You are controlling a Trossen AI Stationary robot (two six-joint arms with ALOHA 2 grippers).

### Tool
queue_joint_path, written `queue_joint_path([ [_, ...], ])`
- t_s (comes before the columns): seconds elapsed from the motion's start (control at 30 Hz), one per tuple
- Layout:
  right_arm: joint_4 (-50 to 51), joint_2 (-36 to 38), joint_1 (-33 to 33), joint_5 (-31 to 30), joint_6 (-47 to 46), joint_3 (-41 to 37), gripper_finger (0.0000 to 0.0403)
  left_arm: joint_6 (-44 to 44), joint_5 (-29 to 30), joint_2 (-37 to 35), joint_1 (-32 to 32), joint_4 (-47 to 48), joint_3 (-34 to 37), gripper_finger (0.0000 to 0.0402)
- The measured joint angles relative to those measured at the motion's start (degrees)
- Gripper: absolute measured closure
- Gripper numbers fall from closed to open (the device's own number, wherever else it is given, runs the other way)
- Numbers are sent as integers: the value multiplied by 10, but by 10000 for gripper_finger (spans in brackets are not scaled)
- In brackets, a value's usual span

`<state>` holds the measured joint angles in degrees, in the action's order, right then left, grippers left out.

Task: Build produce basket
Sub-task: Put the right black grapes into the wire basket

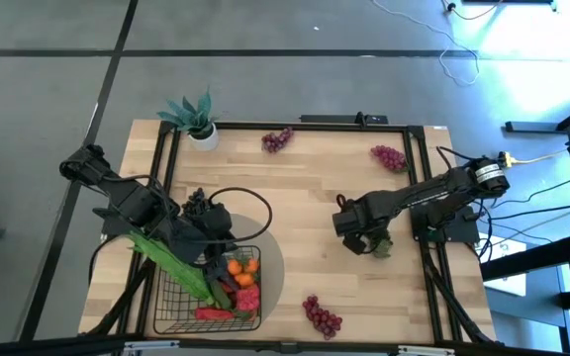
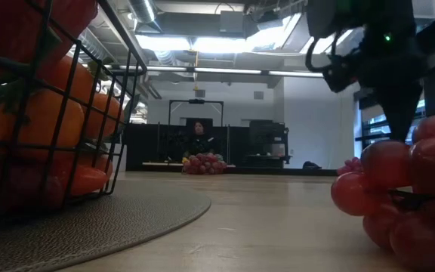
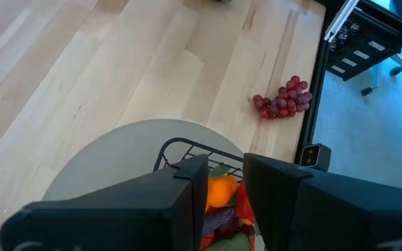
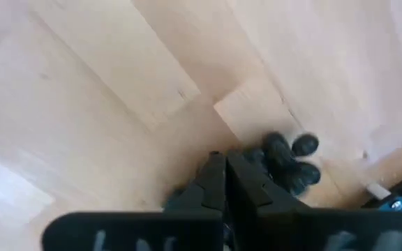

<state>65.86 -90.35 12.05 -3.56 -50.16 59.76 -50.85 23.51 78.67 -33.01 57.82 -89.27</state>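
half hidden under right hand (image 1: 372, 243), pinched shut at dark green grape bunch (image 4: 288, 162); left hand (image 3: 225, 183) parted over mesh basket (image 1: 171, 307), holding nothing visible.

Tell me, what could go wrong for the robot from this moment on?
The right tool has shut at the edge of the dark green grape bunch, and most grapes lie off to one side of it, so the bunch may slip out when lifted. The basket already looks crowded with produce, and the long green vegetable overhangs its rim, so another piece may roll out. The left tool hovers over the basket, so the arms might collide.
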Motion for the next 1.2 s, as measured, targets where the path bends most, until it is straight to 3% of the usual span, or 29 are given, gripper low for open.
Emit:
queue_joint_path([
  [0.37,63,0,0,0,-15,18,397,0,0,0,0,0,0,320],
  [0.6,96,0,0,6,-24,18,333,4,0,0,0,2,0,320],
  [0.77,126,0,0,8,-95,18,295,4,0,0,0,2,0,320],
  [0.93,116,0,0,68,-130,-5,291,3,0,0,0,2,0,320],
  [1.2,73,0,0,63,-136,-58,291,4,0,0,0,2,0,320],
])
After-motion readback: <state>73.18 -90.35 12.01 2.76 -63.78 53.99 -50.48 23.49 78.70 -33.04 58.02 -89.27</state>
